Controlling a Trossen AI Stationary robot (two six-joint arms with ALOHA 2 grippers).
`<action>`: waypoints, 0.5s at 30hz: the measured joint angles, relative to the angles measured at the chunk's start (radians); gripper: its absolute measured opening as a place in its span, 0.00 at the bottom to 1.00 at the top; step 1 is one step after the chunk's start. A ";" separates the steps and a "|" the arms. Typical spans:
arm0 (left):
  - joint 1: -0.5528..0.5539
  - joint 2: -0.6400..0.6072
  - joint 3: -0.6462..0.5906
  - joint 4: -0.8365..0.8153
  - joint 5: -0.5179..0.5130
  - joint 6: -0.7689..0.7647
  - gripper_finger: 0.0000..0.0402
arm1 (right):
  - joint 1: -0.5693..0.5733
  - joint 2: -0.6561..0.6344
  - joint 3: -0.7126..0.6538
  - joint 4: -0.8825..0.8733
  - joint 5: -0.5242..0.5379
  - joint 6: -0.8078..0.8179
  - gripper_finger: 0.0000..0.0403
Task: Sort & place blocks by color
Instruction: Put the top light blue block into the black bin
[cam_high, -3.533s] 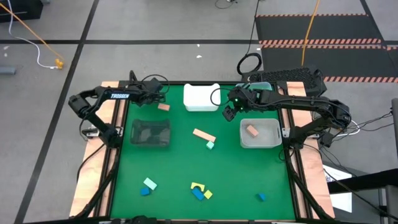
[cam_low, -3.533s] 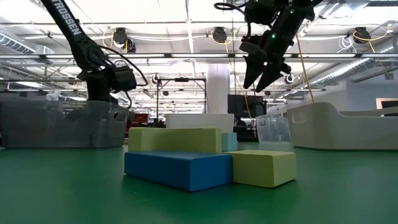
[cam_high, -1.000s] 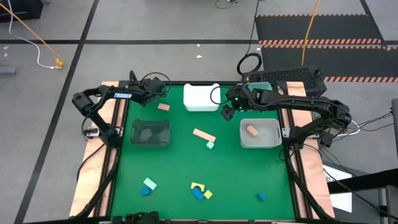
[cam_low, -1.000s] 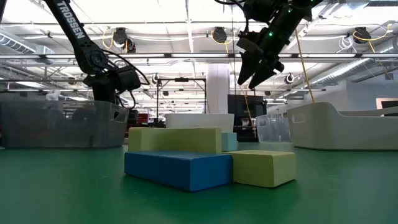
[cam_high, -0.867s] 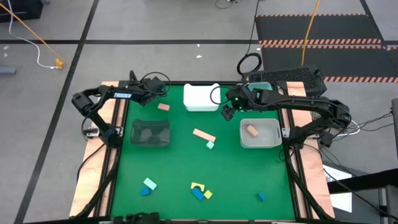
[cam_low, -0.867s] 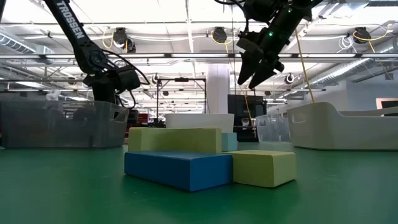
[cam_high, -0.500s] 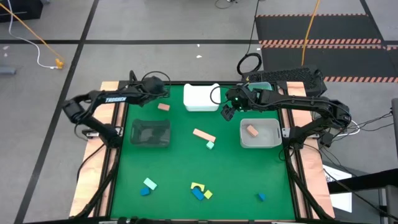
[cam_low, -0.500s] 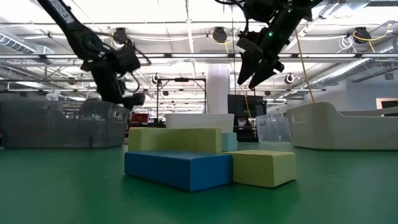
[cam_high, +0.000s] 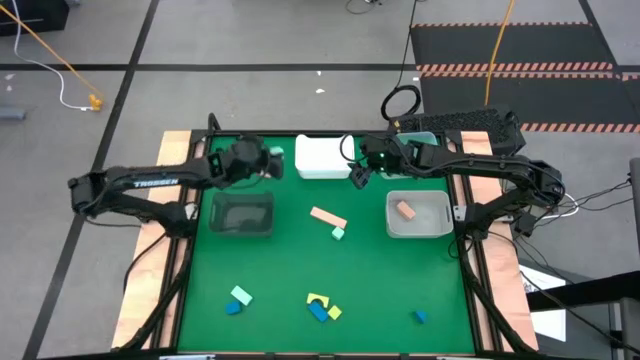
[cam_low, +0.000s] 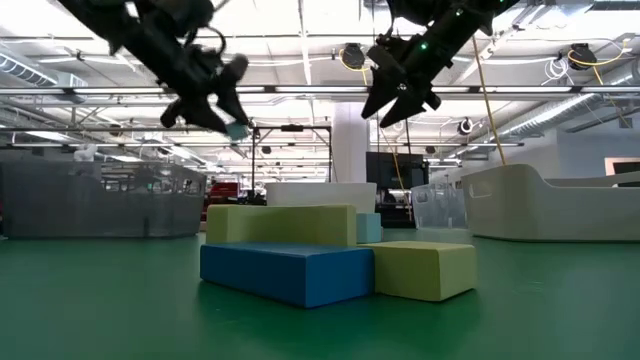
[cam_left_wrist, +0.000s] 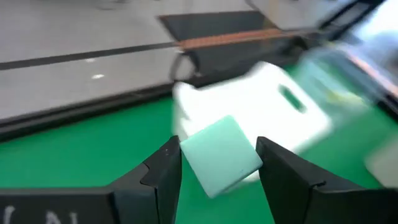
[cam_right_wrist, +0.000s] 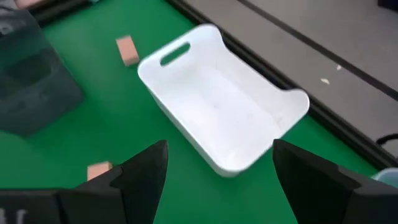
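Left gripper (cam_high: 268, 160) has swung from table's back-left corner toward white bin (cam_high: 322, 157), fingers clamped on mint cube (cam_left_wrist: 221, 155), held aloft just beside bin. Right gripper (cam_high: 357, 176) hovers at bin's other side, jaws spread, empty. Advise: centre cube over bin mouth, lower before release; keep clear of right gripper.

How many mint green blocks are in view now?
3. One mint block in the left gripper near the white bin, one beside the pink bar mid-table, one front-left beside a blue block. The dark bin could hide more.
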 joint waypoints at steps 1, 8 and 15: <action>-0.035 -0.018 0.000 -0.019 0.001 -0.004 0.45 | 0.000 0.000 0.000 0.010 0.000 0.000 0.69; -0.227 -0.127 0.002 -0.354 0.039 -0.196 0.47 | 0.002 0.000 0.000 0.029 -0.086 0.055 0.69; -0.383 -0.152 0.002 -0.719 0.133 -0.452 0.44 | 0.036 0.000 0.000 0.026 -0.160 0.077 0.69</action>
